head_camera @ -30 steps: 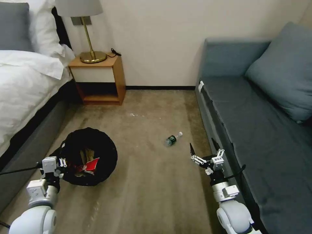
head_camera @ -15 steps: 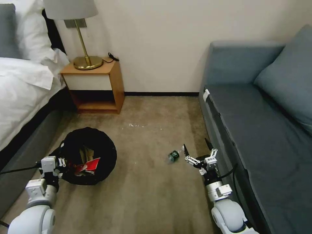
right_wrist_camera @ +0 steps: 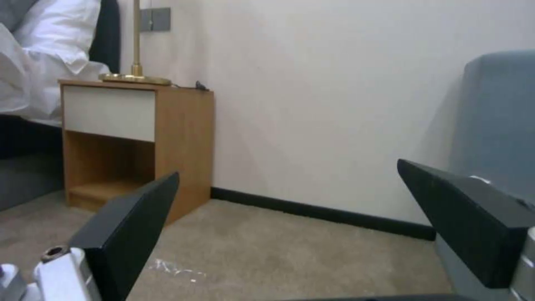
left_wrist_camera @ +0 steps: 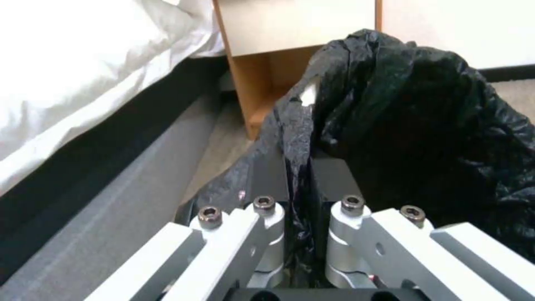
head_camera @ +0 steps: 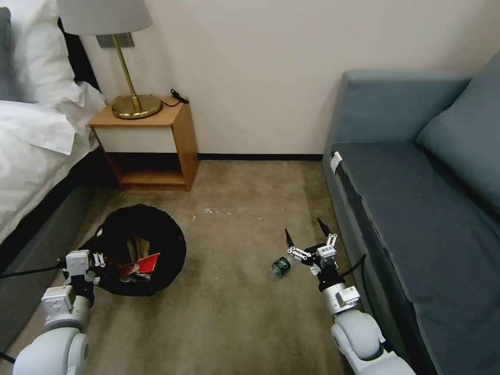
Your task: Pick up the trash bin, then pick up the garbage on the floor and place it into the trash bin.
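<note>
The trash bin (head_camera: pixel 136 249) at lower left has a crinkled, glossy black plastic liner. The carpet (head_camera: pixel 245 312) looks matt and short-piled. The nightstand (head_camera: pixel 148 143) is smooth wood, the lamp base (head_camera: pixel 136 106) polished brass-like metal. The sofa (head_camera: pixel 416 219) is matt woven cloth.

The trash bin (head_camera: pixel 136 250) wears a glossy, crinkled black liner, with red-and-white and tan scraps inside. A green bottle (head_camera: pixel 280 266) lies on beige carpet (head_camera: pixel 234 312). The sofa (head_camera: pixel 416 219) is slate blue, the nightstand (head_camera: pixel 151 146) honey wood with a white drawer, the lamp (head_camera: pixel 127 99) brass.
</note>
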{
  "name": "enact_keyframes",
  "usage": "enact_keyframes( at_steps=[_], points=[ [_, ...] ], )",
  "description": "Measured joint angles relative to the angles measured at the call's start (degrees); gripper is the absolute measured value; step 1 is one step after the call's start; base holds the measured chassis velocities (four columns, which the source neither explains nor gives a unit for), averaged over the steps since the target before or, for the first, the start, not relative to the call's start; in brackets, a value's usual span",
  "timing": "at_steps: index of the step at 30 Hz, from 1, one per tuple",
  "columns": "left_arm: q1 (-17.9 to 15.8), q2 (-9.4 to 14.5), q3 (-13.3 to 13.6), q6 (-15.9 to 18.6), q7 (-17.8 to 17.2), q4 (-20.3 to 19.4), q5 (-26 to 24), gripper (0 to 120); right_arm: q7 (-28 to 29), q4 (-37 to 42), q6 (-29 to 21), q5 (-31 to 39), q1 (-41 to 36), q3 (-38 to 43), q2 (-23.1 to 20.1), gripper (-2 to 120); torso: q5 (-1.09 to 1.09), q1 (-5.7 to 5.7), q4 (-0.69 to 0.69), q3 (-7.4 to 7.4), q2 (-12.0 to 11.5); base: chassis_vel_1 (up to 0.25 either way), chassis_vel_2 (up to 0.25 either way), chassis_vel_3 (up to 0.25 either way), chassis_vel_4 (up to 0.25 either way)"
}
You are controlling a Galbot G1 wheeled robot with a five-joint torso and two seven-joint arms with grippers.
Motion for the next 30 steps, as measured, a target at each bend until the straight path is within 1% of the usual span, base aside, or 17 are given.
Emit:
enact_keyframes(
  at_steps=[3, 9, 10, 13, 14, 17, 19, 20, 22, 23, 24, 25, 26, 27, 28, 29, 30],
  points=[
    [0.04, 0.05, -0.06, -0.02, 0.02, 0.00, 0.00, 6, 0.06, -0.19, -0.16, 1.29, 0.13, -0.43, -0.25, 100, 0.00, 0.00, 0.00, 0.00, 0.00, 0.000, 0.000, 0.000, 0.000],
    [0.05, 0.05, -0.05, -0.05, 0.04, 0.00, 0.06, 6, 0.77, -0.70, -0.80, 0.75, 0.48, -1.03, -0.96, 100, 0.00, 0.00, 0.00, 0.00, 0.00, 0.000, 0.000, 0.000, 0.000],
    [0.04, 0.05, -0.04, -0.05, 0.04, 0.01, 0.10, 6, 1.07, -0.73, -1.51, 0.89, 0.72, -1.52, -1.27, 100, 0.00, 0.00, -0.01, 0.00, 0.00, 0.000, 0.000, 0.000, 0.000],
    [0.01, -0.07, 0.16, -0.06, 0.05, 0.00, 0.30, 6, 1.99, -0.93, -6.69, 2.94, 2.77, -4.72, -3.30, 100, 0.00, 0.00, -0.01, 0.00, 0.00, 0.000, 0.000, 0.000, 0.000],
    [0.01, -0.07, 0.16, -0.06, 0.05, 0.00, 0.30, 6, 1.99, -0.93, -6.69, 2.94, 2.77, -4.72, -3.30, 100, 0.00, 0.00, -0.01, 0.00, 0.00, 0.000, 0.000, 0.000, 0.000],
    [0.01, -0.18, 0.32, -0.06, 0.07, 0.00, 0.53, 6, 4.59, -1.54, -13.73, 6.29, 6.46, -8.34, -5.47, 100, 0.00, 0.00, 0.00, 0.00, 0.00, 0.000, 0.000, 0.000, 0.000],
    [0.01, -0.19, 0.37, -0.09, 0.08, 0.00, 0.61, 6, 6.37, -1.78, -20.22, 9.57, 9.51, -10.72, -6.86, 100, -0.01, 0.00, 0.00, 0.00, 0.00, 0.000, 0.000, 0.000, 0.000],
    [0.01, -0.19, 0.37, -0.09, 0.08, 0.00, 0.61, 6, 6.37, -1.78, -20.22, 9.57, 9.51, -10.72, -6.86, 100, -0.01, 0.00, 0.00, 0.00, 0.00, 0.000, 0.000, 0.000, 0.000],
    [0.01, -0.19, 0.37, -0.12, 0.09, 0.00, 0.66, 6, 7.53, -2.18, -25.25, 12.37, 11.80, -12.62, -7.67, 100, 0.00, 0.00, 0.00, 0.00, 0.00, 0.000, 0.000, 0.000, 0.000],
    [0.00, -0.16, 0.37, -0.13, 0.09, 0.03, 0.68, 6, 8.47, -2.67, -29.27, 15.11, 13.61, -14.11, -8.17, 100, -0.01, 0.00, -0.01, 0.00, 0.00, 0.000, 0.000, 0.000, 0.000],
    [-0.05, -0.12, 0.37, -0.15, 0.10, 0.13, 0.73, 6, 9.85, -3.54, -34.31, 19.62, 15.99, -16.09, -8.49, 100, -0.01, 0.01, 0.00, 0.00, 0.00, 0.000, 0.000, 0.000, 0.000],
    [-0.05, -0.12, 0.37, -0.15, 0.10, 0.13, 0.73, 6, 9.85, -3.54, -34.31, 19.62, 15.99, -16.09, -8.49, 100, -0.01, 0.01, 0.00, 0.00, 0.00, 0.000, 0.000, 0.000, 0.000],
    [-0.14, -0.12, 0.40, -0.15, 0.10, 0.22, 0.78, 6, 12.53, -4.99, -38.88, 25.68, 18.38, -18.24, -8.40, 100, -0.01, 0.00, 0.00, 0.00, 0.00, 0.000, 0.000, 0.000, 0.000],
    [-0.18, -0.11, 0.45, -0.15, 0.10, 0.24, 0.80, 6, 13.91, -5.82, -40.72, 28.07, 19.36, -18.92, -8.14, 100, 0.00, 0.01, 0.00, 0.00, 0.00, 0.000, 0.000, 0.000, 0.000],
    [-0.26, -0.12, 0.59, -0.16, 0.12, 0.26, 0.82, 6, 16.91, -8.03, -44.51, 32.73, 21.62, -19.88, -7.19, 100, 0.00, 0.01, 0.00, 0.00, 0.00, 0.000, 0.000, 0.000, 0.000],
    [-0.34, -0.16, 0.64, -0.16, 0.12, 0.32, 0.84, 6, 19.35, -10.03, -47.02, 35.85, 23.38, -20.21, -6.05, 100, -0.01, 0.01, 0.00, 0.01, 0.00, 0.000, 0.000, 0.000, 0.000],
    [-0.34, -0.16, 0.64, -0.16, 0.12, 0.32, 0.84, 6, 19.35, -10.03, -47.02, 35.85, 23.38, -20.21, -6.05, 100, -0.01, 0.01, 0.00, 0.01, 0.00, 0.000, 0.000, 0.000, 0.000]
  ],
)
